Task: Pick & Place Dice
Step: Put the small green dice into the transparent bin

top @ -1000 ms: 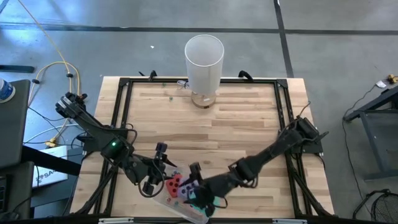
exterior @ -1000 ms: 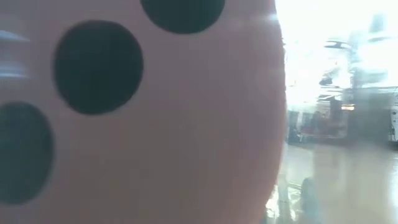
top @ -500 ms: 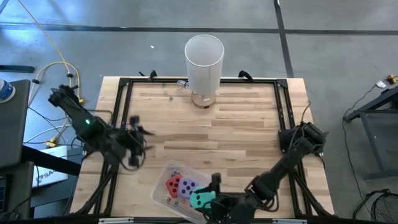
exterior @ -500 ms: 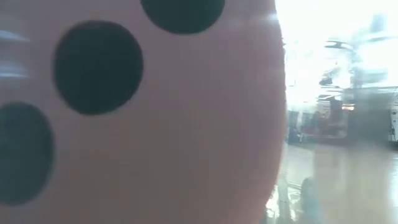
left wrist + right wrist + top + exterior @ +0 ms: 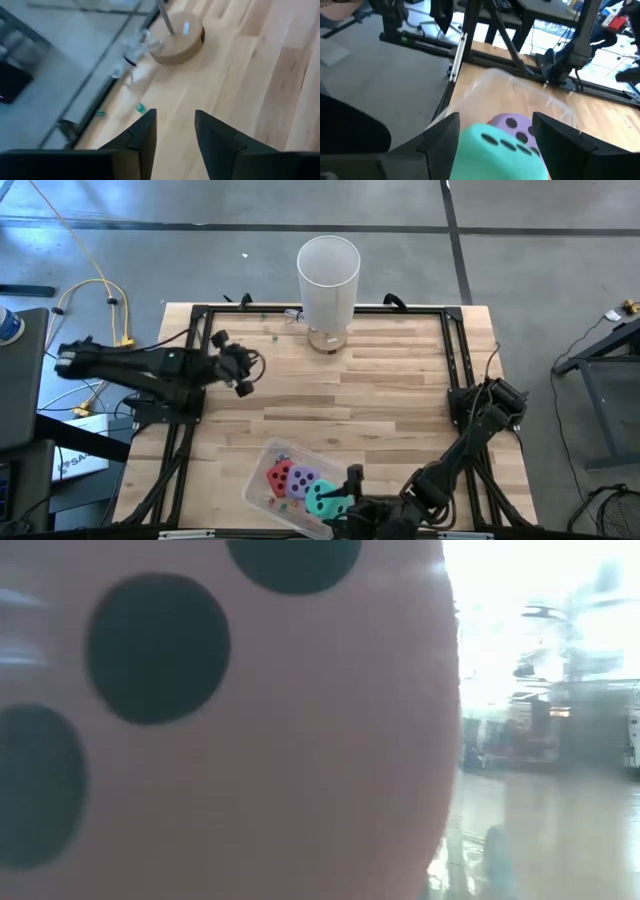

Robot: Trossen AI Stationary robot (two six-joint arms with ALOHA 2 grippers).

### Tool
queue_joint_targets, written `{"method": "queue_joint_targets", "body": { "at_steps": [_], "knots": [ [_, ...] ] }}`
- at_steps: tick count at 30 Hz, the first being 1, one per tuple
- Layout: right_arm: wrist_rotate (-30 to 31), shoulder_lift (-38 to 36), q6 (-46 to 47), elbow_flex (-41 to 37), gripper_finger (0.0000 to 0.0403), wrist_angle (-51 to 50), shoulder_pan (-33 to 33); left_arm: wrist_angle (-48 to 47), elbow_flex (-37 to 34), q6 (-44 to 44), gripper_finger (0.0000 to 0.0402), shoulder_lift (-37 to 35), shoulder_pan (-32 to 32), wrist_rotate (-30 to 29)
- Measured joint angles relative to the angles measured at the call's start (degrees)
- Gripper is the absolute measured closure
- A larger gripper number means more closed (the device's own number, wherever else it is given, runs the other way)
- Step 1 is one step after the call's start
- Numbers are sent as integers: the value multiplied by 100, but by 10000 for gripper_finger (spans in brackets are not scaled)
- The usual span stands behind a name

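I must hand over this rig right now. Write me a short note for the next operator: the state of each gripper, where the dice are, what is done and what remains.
Left gripper: holds nothing, fingers apart, over the far left part of the table, away from the dice.
Right gripper: at the near edge, open above the teal die, over the clear tray.
Red die and purple die: side by side in the tray.
One of the three dice: right against the low camera, filling its view.
Done: nothing clearly placed yet.
Left: place the teal die, then handle the other two. The white cup stands at the far edge.
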Motion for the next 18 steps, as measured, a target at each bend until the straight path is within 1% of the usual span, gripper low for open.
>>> {"method": "queue_joint_targets", "body": {
  "at_steps": [3,6,8,13,18],
  "knots": [
    [-98,0,156,0,169,-276,-26,708,-450,342,277,35,748,852],
    [-104,0,518,0,178,-627,-72,1082,-807,813,278,40,1375,1849],
    [-99,0,746,0,185,-767,-111,1480,-1021,1022,278,40,1754,2378],
    [-529,-10,931,2,200,-773,-258,2533,-1405,1280,278,12,2656,3110],
    [-954,-13,917,7,213,-720,-388,3023,-1716,1538,278,16,3430,4466]
  ]
}}
